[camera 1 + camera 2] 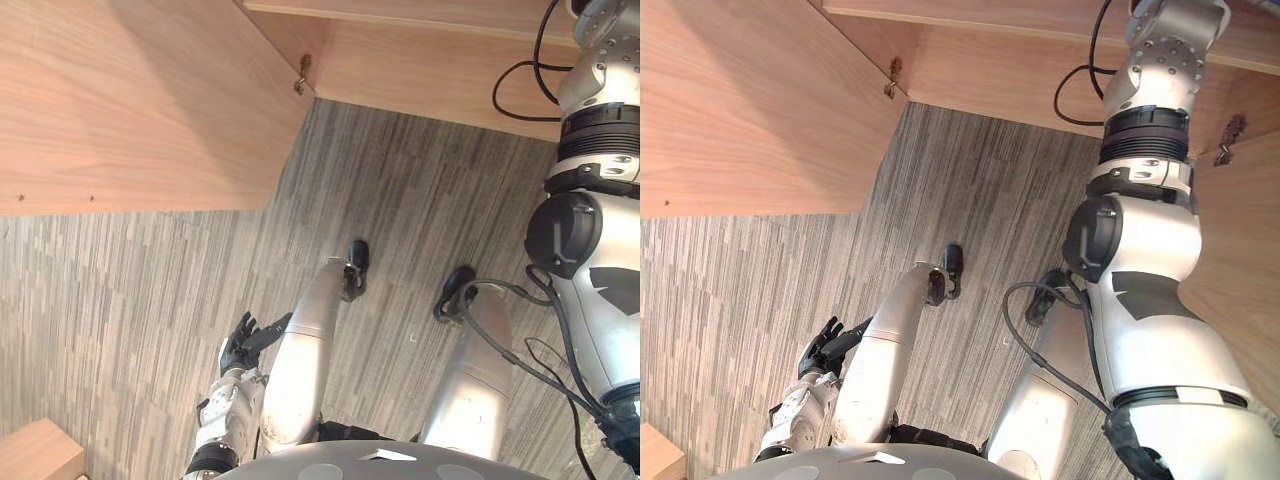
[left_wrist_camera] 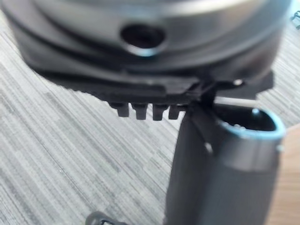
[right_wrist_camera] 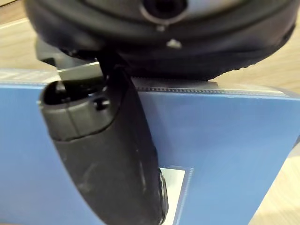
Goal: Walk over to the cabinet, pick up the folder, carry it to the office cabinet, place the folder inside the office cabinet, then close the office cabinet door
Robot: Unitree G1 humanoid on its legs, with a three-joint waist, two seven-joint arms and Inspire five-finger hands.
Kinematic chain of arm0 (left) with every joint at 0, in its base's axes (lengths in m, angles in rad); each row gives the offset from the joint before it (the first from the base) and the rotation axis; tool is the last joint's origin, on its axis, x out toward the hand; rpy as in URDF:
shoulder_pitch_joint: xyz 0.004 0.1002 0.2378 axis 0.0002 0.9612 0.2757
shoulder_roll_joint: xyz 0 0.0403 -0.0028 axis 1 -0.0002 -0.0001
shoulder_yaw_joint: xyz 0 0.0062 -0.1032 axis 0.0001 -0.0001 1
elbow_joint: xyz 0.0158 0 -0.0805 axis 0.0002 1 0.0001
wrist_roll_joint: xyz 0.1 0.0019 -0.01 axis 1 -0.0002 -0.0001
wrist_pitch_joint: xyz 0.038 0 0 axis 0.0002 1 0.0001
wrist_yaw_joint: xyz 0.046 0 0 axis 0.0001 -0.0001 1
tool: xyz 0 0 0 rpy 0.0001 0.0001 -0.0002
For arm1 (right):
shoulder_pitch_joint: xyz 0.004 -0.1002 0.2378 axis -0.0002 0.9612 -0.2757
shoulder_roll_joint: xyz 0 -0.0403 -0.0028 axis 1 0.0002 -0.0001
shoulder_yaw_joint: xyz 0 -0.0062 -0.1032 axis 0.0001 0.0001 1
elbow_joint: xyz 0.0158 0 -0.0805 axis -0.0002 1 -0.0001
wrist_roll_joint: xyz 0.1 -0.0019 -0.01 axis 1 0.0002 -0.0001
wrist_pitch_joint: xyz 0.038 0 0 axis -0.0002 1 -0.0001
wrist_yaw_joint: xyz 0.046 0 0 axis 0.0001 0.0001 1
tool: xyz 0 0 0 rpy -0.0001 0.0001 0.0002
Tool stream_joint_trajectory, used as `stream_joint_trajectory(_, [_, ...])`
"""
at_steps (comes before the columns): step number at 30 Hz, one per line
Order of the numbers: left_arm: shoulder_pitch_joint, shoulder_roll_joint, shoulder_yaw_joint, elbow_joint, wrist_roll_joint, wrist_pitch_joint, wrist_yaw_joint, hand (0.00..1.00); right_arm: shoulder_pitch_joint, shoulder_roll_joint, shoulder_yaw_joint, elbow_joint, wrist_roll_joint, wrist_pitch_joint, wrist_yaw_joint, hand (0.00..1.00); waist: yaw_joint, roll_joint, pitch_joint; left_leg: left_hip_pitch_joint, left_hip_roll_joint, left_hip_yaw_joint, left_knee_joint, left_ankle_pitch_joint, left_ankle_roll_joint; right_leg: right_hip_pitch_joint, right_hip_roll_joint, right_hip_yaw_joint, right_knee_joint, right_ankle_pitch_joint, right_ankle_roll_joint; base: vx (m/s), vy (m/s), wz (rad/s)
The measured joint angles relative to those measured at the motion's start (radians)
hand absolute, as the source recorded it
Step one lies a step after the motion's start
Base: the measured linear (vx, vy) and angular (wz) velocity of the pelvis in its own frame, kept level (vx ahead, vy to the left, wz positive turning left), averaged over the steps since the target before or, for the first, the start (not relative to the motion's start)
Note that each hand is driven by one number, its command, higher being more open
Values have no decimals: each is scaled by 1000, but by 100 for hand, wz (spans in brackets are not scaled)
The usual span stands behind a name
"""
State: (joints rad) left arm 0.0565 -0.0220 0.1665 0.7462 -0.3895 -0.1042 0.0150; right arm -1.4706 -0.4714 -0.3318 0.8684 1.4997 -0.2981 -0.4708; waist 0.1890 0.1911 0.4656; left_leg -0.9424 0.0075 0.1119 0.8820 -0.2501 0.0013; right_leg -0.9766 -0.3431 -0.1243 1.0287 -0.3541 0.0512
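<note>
Folder is pinched under the right hand's thumb, against pale wood, so placing seems the step in hand. Next: let go, draw back, swing the cabinet door shut. Left hand hangs relaxed.

Grey carpet floor, fine striped weave, light and dark threads mixed. Pale wooden corner of some low piece at near left, standing on the carpet.
</note>
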Motion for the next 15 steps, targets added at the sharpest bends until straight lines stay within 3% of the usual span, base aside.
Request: stream_joint_trajectory(15, [-9,-17,58,28,3,1,-1,100,-12,-4,-49,-30,-1,-21,78,100,0,1,-3,-30,-15,-12,6,27,-7,-35,-20,-5,40,-7,-13,-58,20,5])
